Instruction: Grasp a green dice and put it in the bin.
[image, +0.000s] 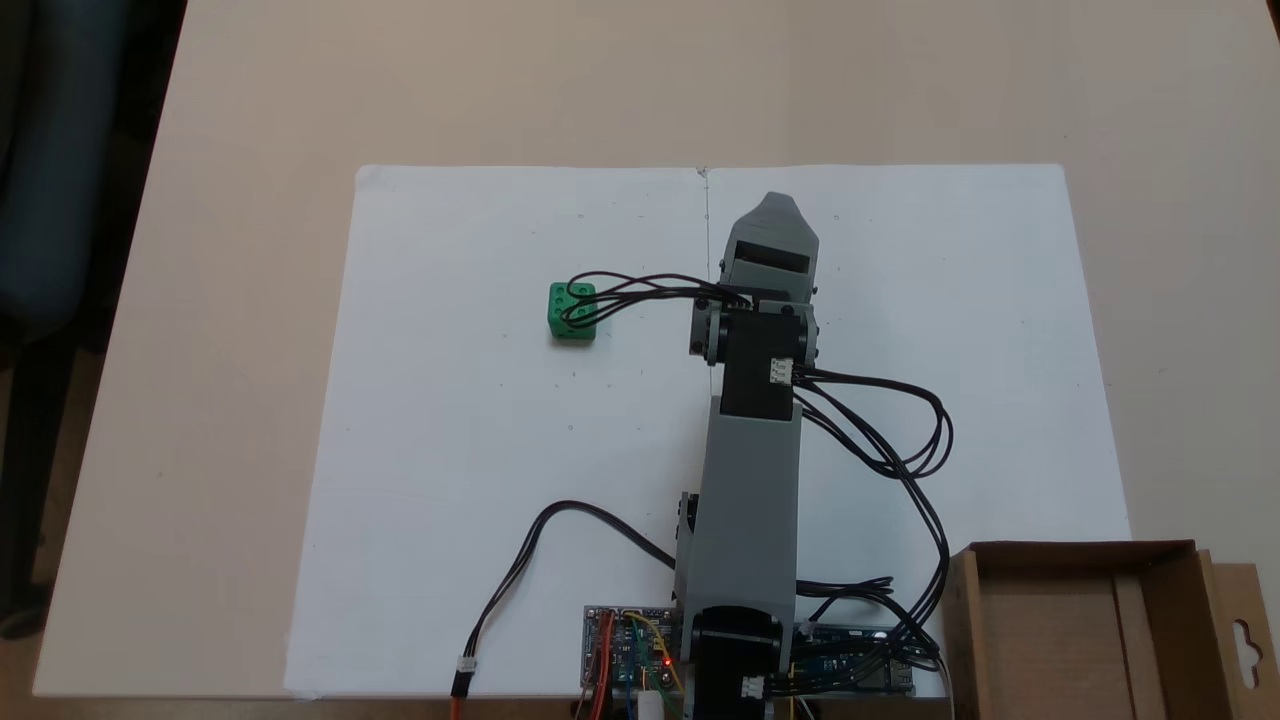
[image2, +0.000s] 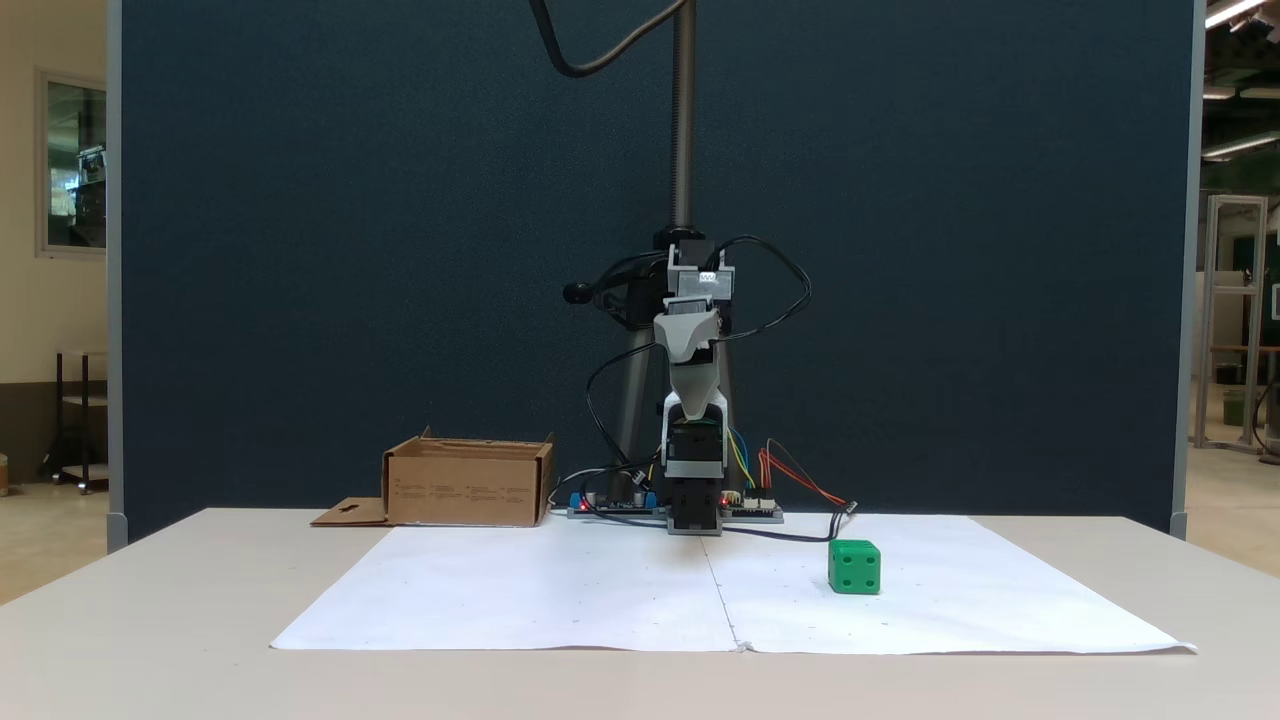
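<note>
Green dice (image: 571, 312) sits on the white paper sheet (image: 450, 450) that covers the middle of your tabletop (image: 250, 120), resting flat and alone. In the fixed view from above it lies to the left of the arm (image: 745, 500), and a loop of black cable (image: 620, 290) from the arm's wrist passes over it in the picture. In the fixed view from the front you see the dice (image2: 854, 567) on the right, out in front of the arm's base and well apart from it.

Your hand (image: 775, 205) is raised above the paper and points away from the base, near the sheet's centre crease. From the front, the hand (image2: 692, 405) points downward over the base. Its jaws line up one behind the other in both fixed views, so you cannot tell how far apart they are; nothing shows in their grip.

Your bin (image: 1090, 630) stands by the base of the arm at the lower right from above, on the paper's corner, well apart from the dice. From the front the bin (image2: 468, 485) is on the left, flap lying flat.
</note>
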